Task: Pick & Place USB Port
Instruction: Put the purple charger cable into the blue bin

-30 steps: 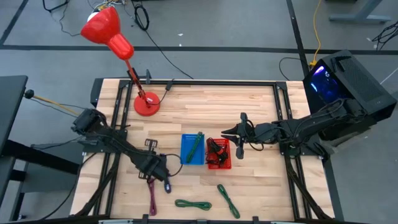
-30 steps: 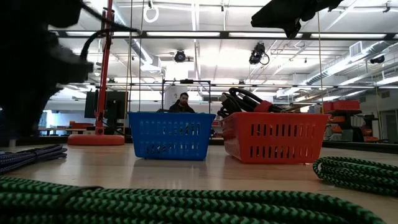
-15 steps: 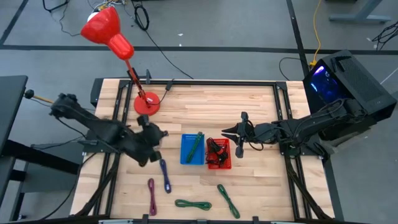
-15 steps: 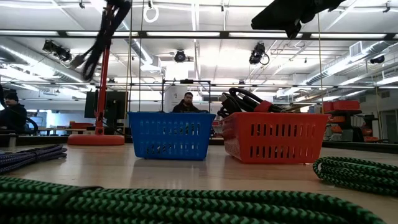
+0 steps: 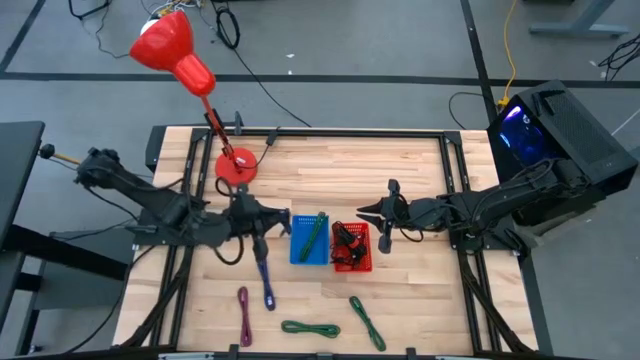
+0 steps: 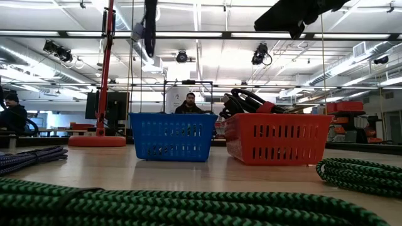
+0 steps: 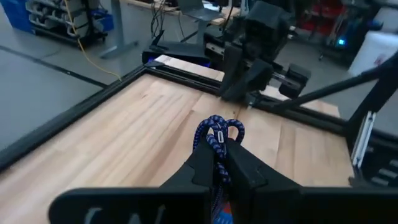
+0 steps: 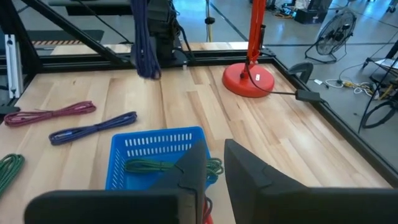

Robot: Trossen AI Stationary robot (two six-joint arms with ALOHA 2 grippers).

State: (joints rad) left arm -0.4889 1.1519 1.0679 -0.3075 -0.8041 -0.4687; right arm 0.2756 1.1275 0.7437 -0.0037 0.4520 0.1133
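item: bundled blue usb cable, hanging from the left gripper above the counter, just left of the blue basket; jaws pinched together on the looped end of the bundle, seen plainly in the left wrist view. contents of blue basket: one green cable. adjoining: red basket, touching the blue one on its right side, holding dark cables. loose on the counter: second blue cable, maroon cable, two green cables toward the near edge. red lamp stands at the far left. right gripper: waiting just right of the red basket, jaws slightly apart, nothing between them. step in hand, by judgement: carry phase, cable lifted and on its way to a basket. next move calls for: bringing the dangling bundle over the chosen basket, lowering until the trailing end clears the rim, then releasing. which basket is meant cannot be told.
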